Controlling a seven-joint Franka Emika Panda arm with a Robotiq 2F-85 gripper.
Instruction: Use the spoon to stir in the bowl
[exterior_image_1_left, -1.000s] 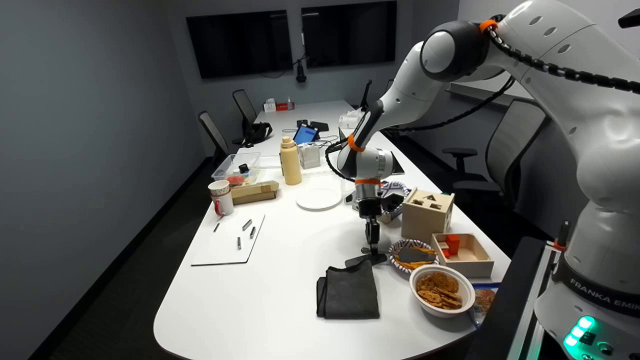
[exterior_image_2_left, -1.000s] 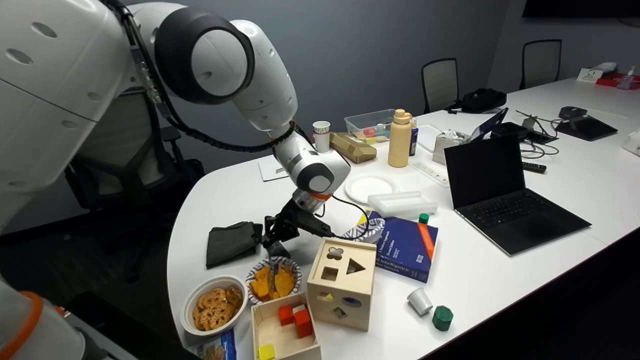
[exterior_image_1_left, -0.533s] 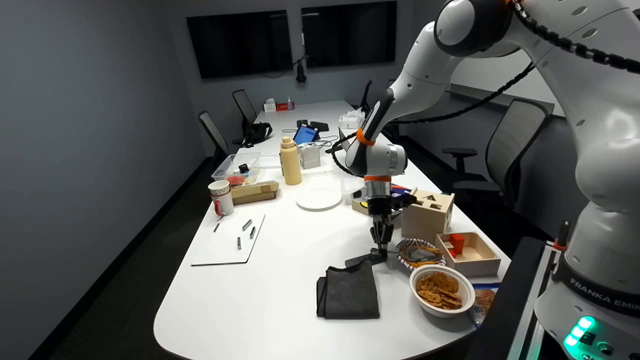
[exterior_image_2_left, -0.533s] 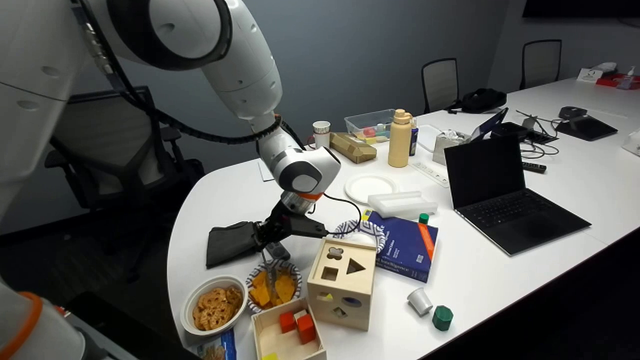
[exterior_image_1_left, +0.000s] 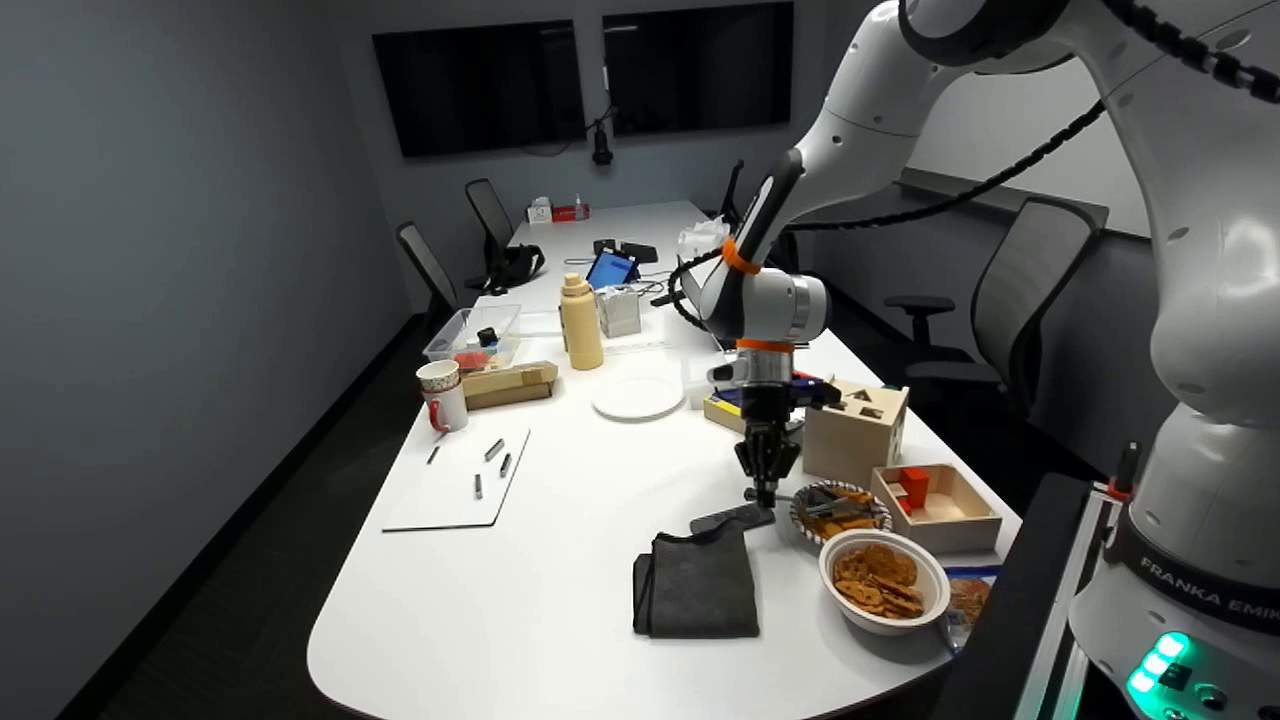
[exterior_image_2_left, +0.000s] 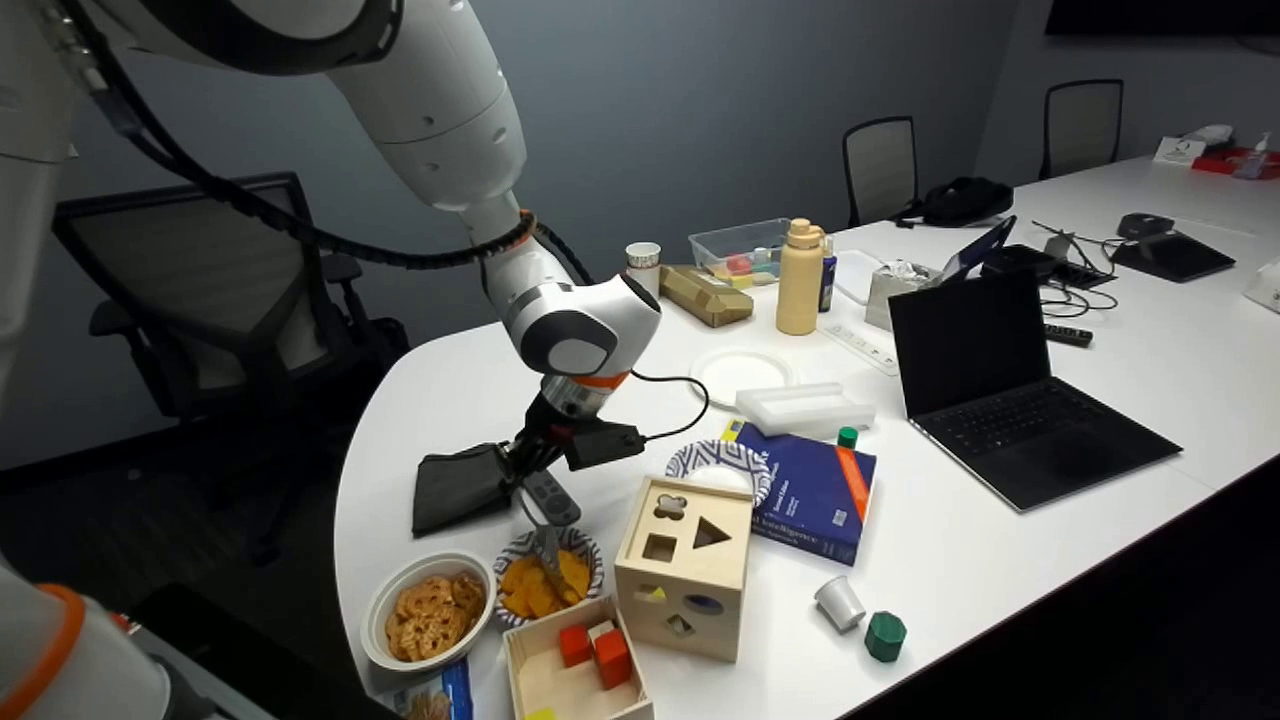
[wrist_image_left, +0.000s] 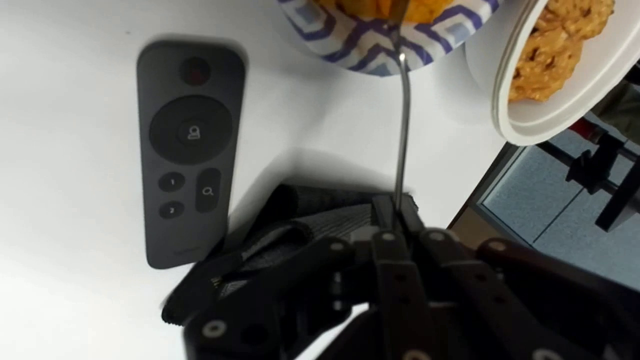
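I'm looking at the small zigzag-patterned bowl (wrist_image_left: 345, 42), which is standing on the white counter (exterior_image_1_left: 500, 620) and holding orange chips (exterior_image_2_left: 528, 592). The spoon (wrist_image_left: 405, 115) is slanting in over its rim, and in both exterior views its broad grey end is lying among those chips. On the wrist feed I'm seeing my hand (wrist_image_left: 397, 212) pinching the spoon's thin metal handle between its two fingertips. The hand is hanging low just beside the bowl; I'm not making out whether it is touching anything below. Near it a dark remote (wrist_image_left: 192, 150) is lying flat with its buttons facing up, and a folded black cloth (exterior_image_1_left: 700, 590) is resting close by. Just beside the patterned bowl, a larger white bowl (exterior_image_1_left: 880, 624) is holding brown pretzel pieces (exterior_image_2_left: 430, 620), and a blue packet (exterior_image_2_left: 457, 688) is lying next to that one. On another side, a shallow wooden tray (exterior_image_1_left: 950, 540) is carrying red blocks (exterior_image_2_left: 612, 660), while a wooden box (exterior_image_2_left: 690, 572) with cut-out shapes is standing beside the tray. Farther out I'm seeing a blue book (exterior_image_2_left: 800, 490) lying near the box, a laptop (exterior_image_2_left: 1040, 430) standing unfolded, a white plate (exterior_image_1_left: 637, 400) lying flat and, well apart from the bowls, a tan bottle (exterior_image_1_left: 581, 325) standing upright.
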